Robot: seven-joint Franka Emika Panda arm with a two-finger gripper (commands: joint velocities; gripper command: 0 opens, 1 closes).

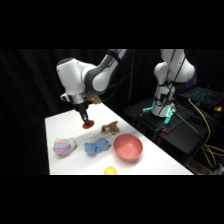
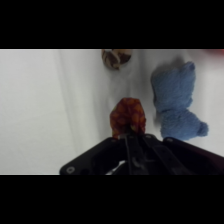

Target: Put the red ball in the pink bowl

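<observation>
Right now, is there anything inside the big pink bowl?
The pink bowl looks empty in the side view, though its near wall hides part of the bottom. The red ball is still on the table, right under the gripper.

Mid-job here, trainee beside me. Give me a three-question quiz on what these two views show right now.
1. True or false: the red ball already lies in the pink bowl.
2. Multiple choice: what lies between the clear dish and the pink bowl? A) the yellow ball B) the blue plush toy C) the brown plush toy
3. Fill in: in the wrist view, the thing right ahead of the end effector is the ____ .

Key
1. False; it sits on the table, beneath the end effector, apart from the bowl.
2. B
3. red ball
</observation>
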